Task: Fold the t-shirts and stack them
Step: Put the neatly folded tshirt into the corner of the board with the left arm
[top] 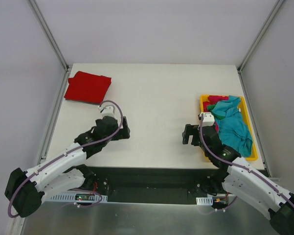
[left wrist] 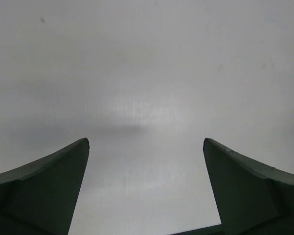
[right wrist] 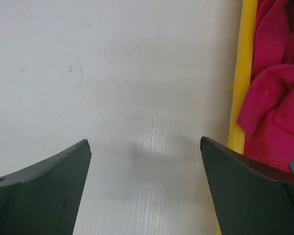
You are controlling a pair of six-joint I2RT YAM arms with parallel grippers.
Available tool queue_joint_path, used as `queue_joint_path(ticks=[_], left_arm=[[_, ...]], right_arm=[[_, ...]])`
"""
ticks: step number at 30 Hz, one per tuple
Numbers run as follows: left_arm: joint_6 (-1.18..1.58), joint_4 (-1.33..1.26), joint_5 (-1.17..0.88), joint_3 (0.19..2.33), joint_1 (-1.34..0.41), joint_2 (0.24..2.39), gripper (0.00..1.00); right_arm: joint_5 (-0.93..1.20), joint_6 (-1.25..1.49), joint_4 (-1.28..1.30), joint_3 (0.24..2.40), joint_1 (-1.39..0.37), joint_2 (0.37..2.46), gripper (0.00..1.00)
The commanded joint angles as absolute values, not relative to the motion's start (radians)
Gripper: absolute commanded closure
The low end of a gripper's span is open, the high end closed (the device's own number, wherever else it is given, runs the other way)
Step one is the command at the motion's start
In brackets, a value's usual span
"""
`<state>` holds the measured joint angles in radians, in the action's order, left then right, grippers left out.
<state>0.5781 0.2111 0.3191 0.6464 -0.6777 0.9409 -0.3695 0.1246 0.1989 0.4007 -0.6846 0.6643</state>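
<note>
Looking at where you've got to, starting nearest you: both arms sit low over the desk (top: 156, 98) and neither one is carrying anything. Your right end effector (top: 187, 134) hovers just left of the yellow tray (top: 203, 100), jaws spread wide over bare desk. In the right wrist view the tray's rim runs right beside one finger. Your left end effector (top: 125, 129) is well off to the tray's left, also spread wide, with only desk between its fingers.

A bit further out, the tray holds a crumpled heap. A turquoise t-shirt (top: 232, 127) is sprawled over most of it, with a pinkish-red t-shirt (top: 216, 99) and a scrap of a green t-shirt (top: 211, 107) poking out at the far end. None of that is folded.

Furthest away, well left of the tray near the desk's far corner, a red t-shirt (top: 88, 87) lies folded into a flat square.

So I'd call it one down and at least three to go. The stack is just its bottom layer, and your right arm looks best placed for the next grab.
</note>
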Motion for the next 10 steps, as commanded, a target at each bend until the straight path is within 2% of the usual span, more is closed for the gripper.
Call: queue_joint_path(ticks=[1, 6, 10], left_arm=[[0.683, 0.239, 0.416, 0.482, -0.696, 0.786, 0.01], [0.643, 0.265, 0.443, 0.425, -0.696, 0.643, 0.01], [0.626, 0.284, 0.472, 0.425, -0.696, 0.585, 0.01]], right_arm=[[-0.394, 0.129, 0.114, 0.4, -0.683, 0.716, 0.04], [-0.486, 0.137, 0.101, 0.394, -0.683, 0.791, 0.04], [-0.456, 0.133, 0.081, 0.405, -0.683, 0.811, 0.04]])
